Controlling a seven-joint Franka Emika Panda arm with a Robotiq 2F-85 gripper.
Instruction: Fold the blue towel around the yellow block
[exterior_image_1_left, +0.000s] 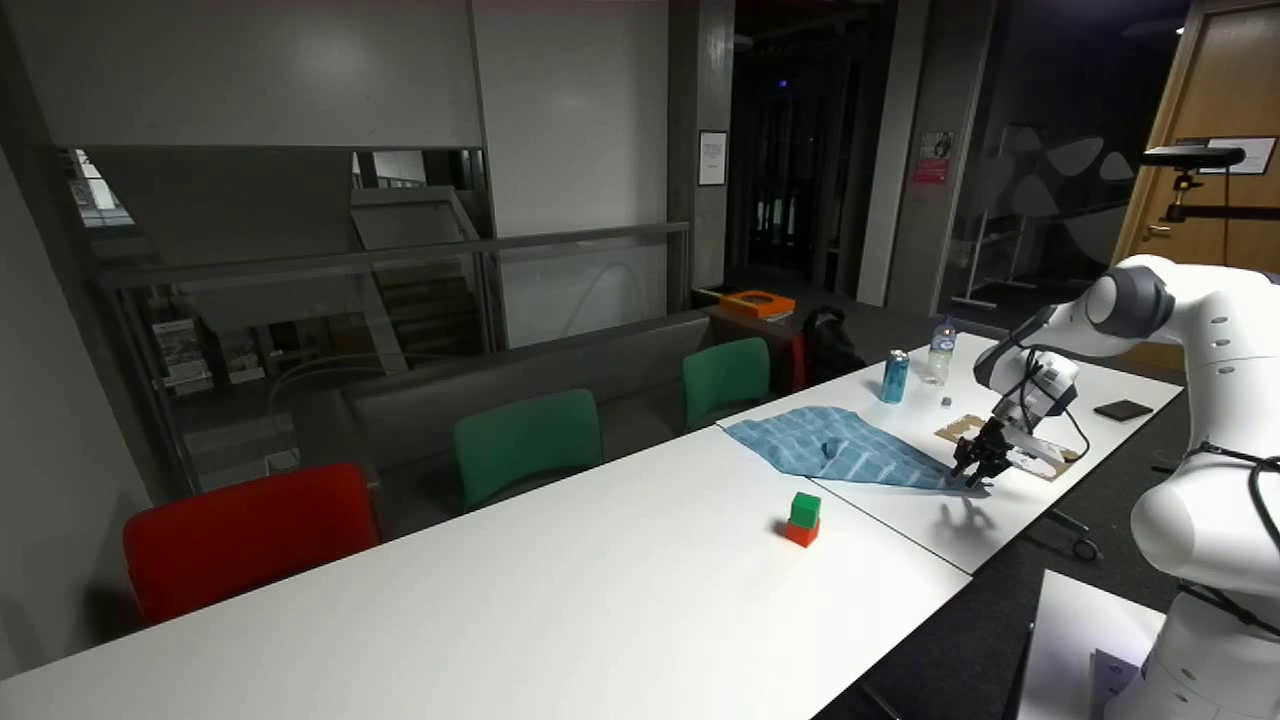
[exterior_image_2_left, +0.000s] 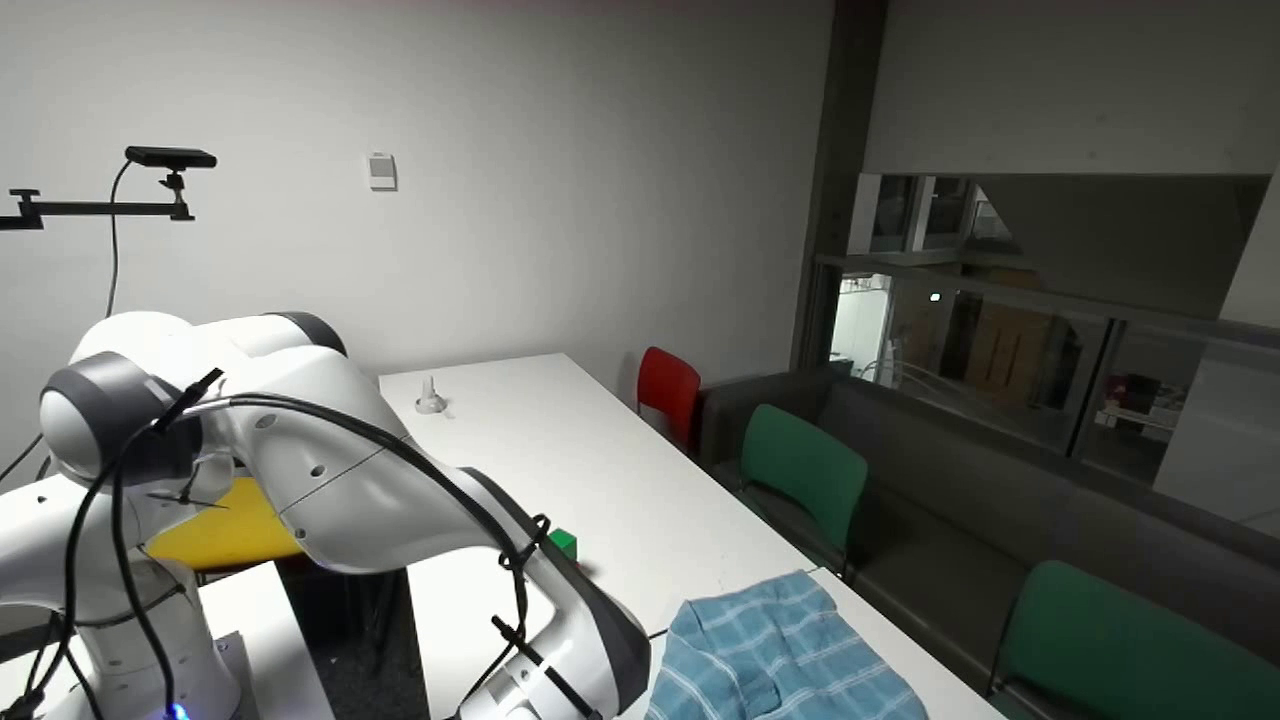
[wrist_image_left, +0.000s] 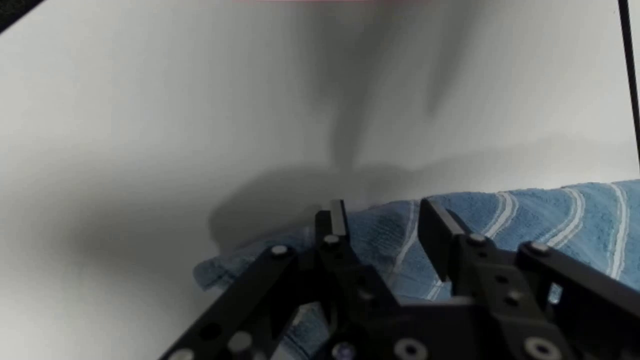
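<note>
Blue towel (exterior_image_1_left: 870, 455), lying near the green-and-red block (exterior_image_1_left: 803, 519), should prove light, soft and limp, best pinched at the corner where the gripper (wrist_image_left: 382, 215) stands half-parted over it.

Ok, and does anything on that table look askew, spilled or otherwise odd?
Mainly the blue towel: it isn't lying flat, and a small lump pokes up near its middle, its cause unclear. In an exterior view, a partly hidden brown-and-white sheet looks ragged, perhaps torn. I see no spill.
</note>
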